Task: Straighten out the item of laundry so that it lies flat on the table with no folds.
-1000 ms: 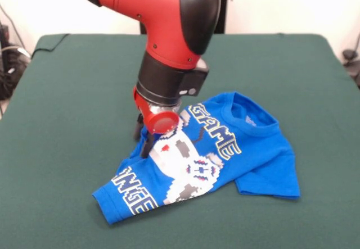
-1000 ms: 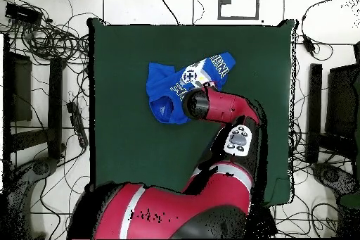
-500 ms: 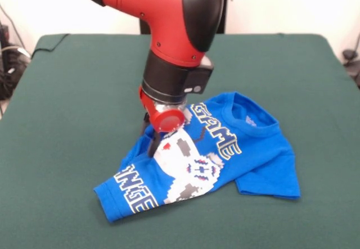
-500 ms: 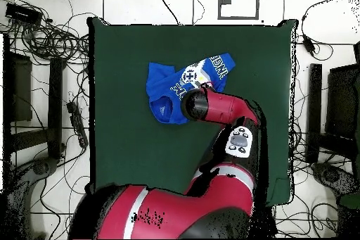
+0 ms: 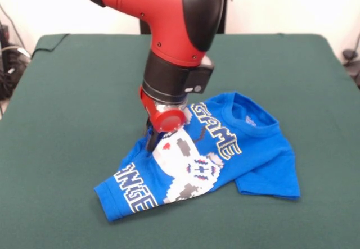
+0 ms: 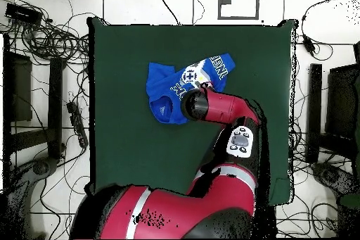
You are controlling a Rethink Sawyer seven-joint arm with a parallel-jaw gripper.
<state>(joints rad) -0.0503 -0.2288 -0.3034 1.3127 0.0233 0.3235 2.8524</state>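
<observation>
Currently hand down at crumpled shirt edge; grip seemingly unclear, cannot tell. Next: drag fold outward over surface.

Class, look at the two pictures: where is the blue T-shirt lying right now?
In the front view the blue T-shirt lies crumpled on the green table, a little right of centre and toward the near edge, with the gripper down at its left edge.

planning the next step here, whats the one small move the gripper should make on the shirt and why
Probably draw the gripper outward, away from the collar. It sits at the shirt's edge beside the controller print, and the shirt is bunched and folded on the table. Whether it has hold of the cloth cannot be seen.
</observation>
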